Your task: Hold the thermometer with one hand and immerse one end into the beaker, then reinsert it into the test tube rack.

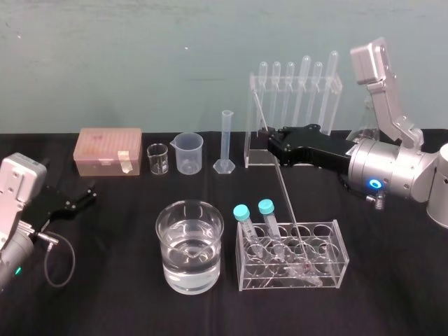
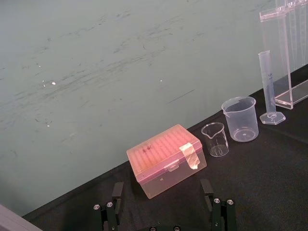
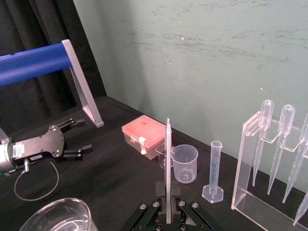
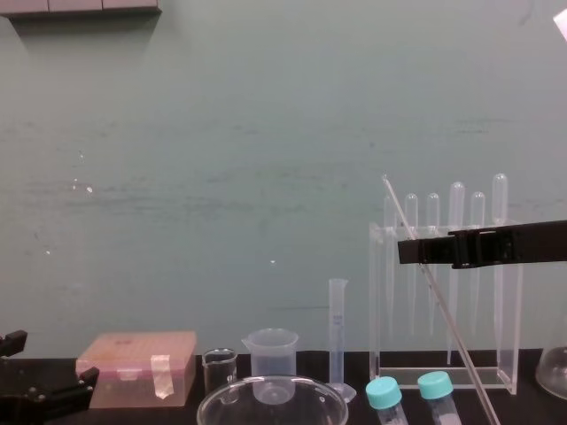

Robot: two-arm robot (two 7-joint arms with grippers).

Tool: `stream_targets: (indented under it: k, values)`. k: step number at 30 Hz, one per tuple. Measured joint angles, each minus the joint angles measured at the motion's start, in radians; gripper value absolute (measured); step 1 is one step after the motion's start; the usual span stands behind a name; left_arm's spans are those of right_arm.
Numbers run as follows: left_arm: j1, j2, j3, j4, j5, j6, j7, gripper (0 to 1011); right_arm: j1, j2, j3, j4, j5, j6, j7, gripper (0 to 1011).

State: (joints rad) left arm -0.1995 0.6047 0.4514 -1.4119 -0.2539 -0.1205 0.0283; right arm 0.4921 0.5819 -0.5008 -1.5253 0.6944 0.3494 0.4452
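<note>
Below the right claw (image 1: 270,142), clamped high on the thermometer (image 1: 284,196), likely sparing length for the beaker (image 1: 189,234), its foot rests in the test tube rack (image 1: 334,269); left claw (image 1: 89,196) idles spread.

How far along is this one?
Done: right gripper has its jaws shut on the thermometer. In hand: its lower end sits in the test tube rack, not yet lifted. Apparently to do: dip into the beaker, then reinsert. Left gripper parked at left, jaws open.
</note>
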Motion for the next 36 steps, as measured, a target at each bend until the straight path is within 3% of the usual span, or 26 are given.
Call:
stream_targets:
  k: [8, 15, 24, 31, 36]
  values:
    - [0.0, 0.0, 0.0, 0.0, 0.0, 0.0, 0.0, 1008, -0.015, 0.0, 0.005, -0.005, 0.008, -0.024, 0.0, 56]
    - [0.0, 0.0, 0.0, 0.0, 0.0, 0.0, 0.0, 1008, -0.078, 0.014, 0.046, -0.041, 0.003, -0.153, 0.01, 56]
    - [0.0, 0.0, 0.0, 0.0, 0.0, 0.0, 0.0, 1008, -0.201, 0.024, 0.138, -0.079, 0.07, -0.315, 0.065, 56]
    - [0.0, 0.0, 0.0, 0.0, 0.0, 0.0, 0.0, 1008, -0.227, 0.034, 0.179, -0.106, 0.086, -0.358, 0.085, 56]
    - [0.0, 0.0, 0.0, 0.0, 0.0, 0.0, 0.0, 1008, -0.192, 0.039, 0.204, -0.125, 0.121, -0.362, 0.124, 56]
